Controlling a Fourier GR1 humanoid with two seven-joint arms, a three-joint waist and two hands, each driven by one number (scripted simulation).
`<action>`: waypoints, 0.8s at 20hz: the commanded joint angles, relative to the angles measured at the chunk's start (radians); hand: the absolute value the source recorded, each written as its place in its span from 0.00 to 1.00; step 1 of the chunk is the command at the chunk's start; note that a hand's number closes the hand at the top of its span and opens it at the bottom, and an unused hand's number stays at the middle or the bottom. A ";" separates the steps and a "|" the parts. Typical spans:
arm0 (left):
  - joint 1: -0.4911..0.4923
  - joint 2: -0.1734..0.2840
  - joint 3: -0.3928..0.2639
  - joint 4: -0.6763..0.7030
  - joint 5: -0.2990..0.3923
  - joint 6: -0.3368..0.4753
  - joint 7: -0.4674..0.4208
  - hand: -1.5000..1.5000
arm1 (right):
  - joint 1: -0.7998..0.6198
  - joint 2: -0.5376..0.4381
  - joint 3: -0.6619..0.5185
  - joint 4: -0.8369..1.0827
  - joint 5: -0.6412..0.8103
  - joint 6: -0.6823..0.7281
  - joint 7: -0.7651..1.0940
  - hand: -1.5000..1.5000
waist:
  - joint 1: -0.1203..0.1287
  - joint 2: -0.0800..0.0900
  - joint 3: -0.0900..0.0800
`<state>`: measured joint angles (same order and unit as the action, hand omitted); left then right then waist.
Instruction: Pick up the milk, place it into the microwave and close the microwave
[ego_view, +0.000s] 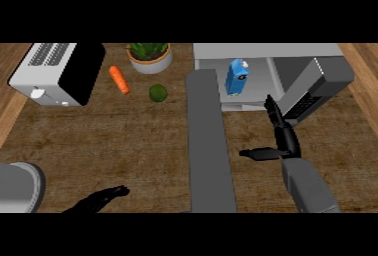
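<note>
The milk carton (236, 76) is being kept upright inside the microwave (258, 55). The microwave door (314, 92) is not being touched by the straightened right hand (279, 131); the left hand (103, 197) is being held relaxed, fingers apart.

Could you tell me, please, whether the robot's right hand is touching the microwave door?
No. In the head view the right hand has straight fingertips overlapping the microwave's front edge beside the control panel, and a gap shows between the hand and the open door.
</note>
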<state>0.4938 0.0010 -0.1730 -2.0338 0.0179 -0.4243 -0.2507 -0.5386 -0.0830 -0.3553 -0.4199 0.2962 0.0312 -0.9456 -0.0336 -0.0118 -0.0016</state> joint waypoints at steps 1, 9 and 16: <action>-0.110 0.010 -0.028 0.048 -0.051 0.003 0.064 1.00 | 0.117 0.028 0.031 -0.142 -0.024 0.061 -0.001 0.00 | -0.012 -0.002 -0.001; -0.256 -0.001 -0.114 0.192 -0.165 0.088 0.076 1.00 | 0.476 0.014 0.099 -0.549 -0.065 0.165 0.059 0.00 | -0.017 0.001 -0.002; -0.505 -0.001 -0.219 0.419 -0.215 0.132 0.179 1.00 | 0.649 -0.025 0.073 -0.828 -0.119 0.180 0.144 0.00 | -0.009 0.011 0.000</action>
<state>0.1097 0.0012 -0.3194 -1.7406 -0.1709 -0.3125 -0.1168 0.0302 -0.0830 -0.2701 -1.1359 0.2026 0.1886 -0.8286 -0.0416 -0.0056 -0.0024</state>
